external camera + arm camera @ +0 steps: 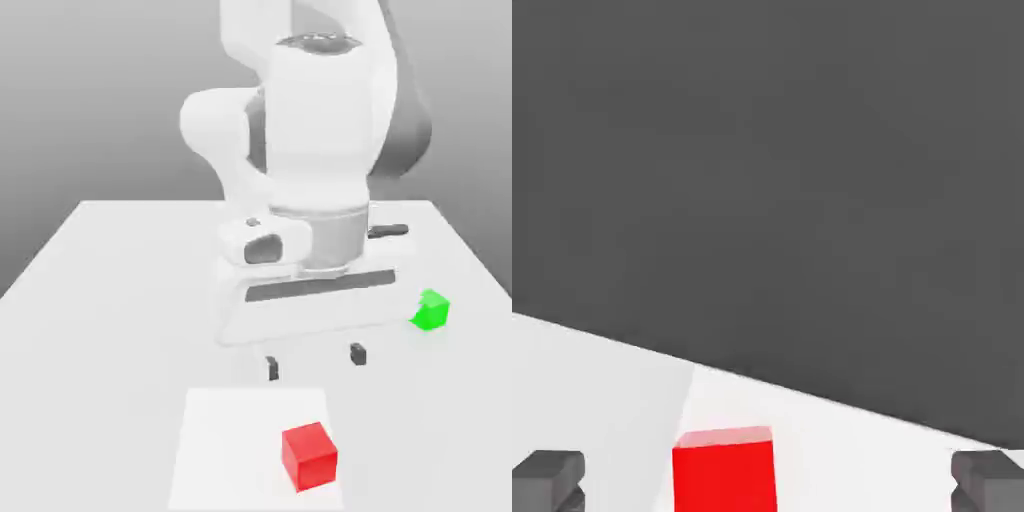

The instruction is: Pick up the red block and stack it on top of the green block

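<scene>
Jaws (314, 361) wide apart above red block (309, 456), green block (431, 310) off to exterior view's right

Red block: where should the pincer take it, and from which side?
Take the red block across two opposite side faces, coming straight down from above. It sits flat and alone on the table, its top face clear, well apart from the green block. The open pincer already looks about square with its faces.

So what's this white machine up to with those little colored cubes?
It is a robot arm at the start of a stacking job. Its tool hangs open and empty above the white table. The red block sits on the table in front of it, untouched. The green block rests apart, toward the exterior view's right. Nothing is stacked yet.
</scene>
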